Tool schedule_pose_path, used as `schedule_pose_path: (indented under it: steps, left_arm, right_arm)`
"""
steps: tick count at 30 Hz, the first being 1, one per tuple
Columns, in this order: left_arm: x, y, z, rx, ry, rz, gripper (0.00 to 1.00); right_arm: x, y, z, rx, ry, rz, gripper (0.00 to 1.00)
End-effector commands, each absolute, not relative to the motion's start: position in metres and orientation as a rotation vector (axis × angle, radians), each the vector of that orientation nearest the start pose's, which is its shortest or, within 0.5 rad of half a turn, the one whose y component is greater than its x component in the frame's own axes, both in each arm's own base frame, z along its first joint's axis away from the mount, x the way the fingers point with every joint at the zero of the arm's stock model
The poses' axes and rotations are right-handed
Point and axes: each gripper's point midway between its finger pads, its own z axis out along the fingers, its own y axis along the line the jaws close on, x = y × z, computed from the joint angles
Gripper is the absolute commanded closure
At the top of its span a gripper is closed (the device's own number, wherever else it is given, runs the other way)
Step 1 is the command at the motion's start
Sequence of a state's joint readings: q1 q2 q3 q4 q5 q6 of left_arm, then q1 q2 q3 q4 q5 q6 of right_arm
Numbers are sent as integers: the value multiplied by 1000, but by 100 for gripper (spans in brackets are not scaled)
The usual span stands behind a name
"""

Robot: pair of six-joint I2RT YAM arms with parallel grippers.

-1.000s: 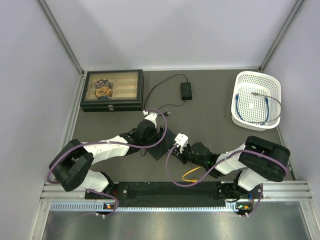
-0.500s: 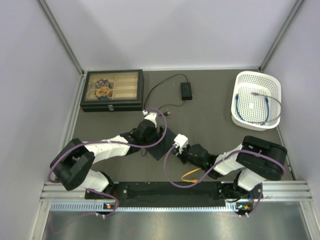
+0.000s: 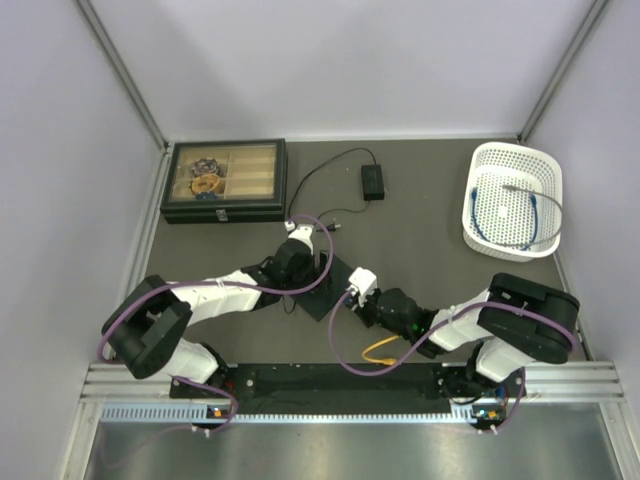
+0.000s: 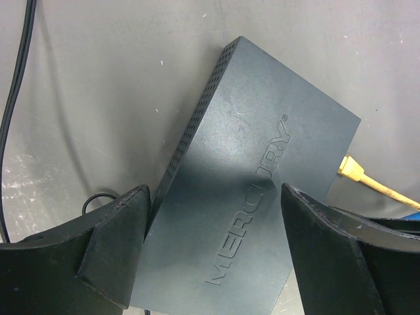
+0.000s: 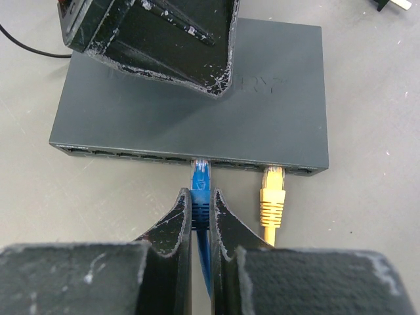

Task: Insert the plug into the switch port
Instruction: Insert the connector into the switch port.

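Observation:
The dark grey switch (image 5: 197,125) lies flat on the mat, also seen in the top view (image 3: 330,285) and the left wrist view (image 4: 249,164). My right gripper (image 5: 201,193) is shut on a blue plug (image 5: 201,180), whose tip sits in a port in the middle of the switch's front edge. A yellow plug (image 5: 272,197) sits in a port to the right of it. My left gripper (image 4: 213,190) is open, with its fingers spread over the switch's top; it also shows in the right wrist view (image 5: 164,39).
A black compartment case (image 3: 224,180) stands at the back left, and a small black power brick (image 3: 372,180) with a thin lead at the back middle. A white basket (image 3: 512,200) holding a blue cable stands at the back right. A yellow cable (image 3: 383,349) loops near the arm bases.
My right gripper has edged a little left toward the switch with the blue plug. The left arm has held still.

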State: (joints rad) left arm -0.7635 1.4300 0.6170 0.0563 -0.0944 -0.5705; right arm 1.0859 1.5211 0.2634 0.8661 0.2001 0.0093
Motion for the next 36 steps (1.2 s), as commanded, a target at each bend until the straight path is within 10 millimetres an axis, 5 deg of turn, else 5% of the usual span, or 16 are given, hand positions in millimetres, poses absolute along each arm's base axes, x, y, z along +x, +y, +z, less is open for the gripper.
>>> schedule_pose_path:
  steps: [1,20,36]
  left_arm:
    - [246,-266,48,179,2375,-665,17]
    - [231,-290,56,125,2364,-797,27]
    - [194,-325,31,224,2475,-933,31]
  right_arm:
    - [204,316,67,-833,1669,572,100]
    - [210,325,73,-746,1640,582,100]
    - [221,345,96,-838,1522,523,100]
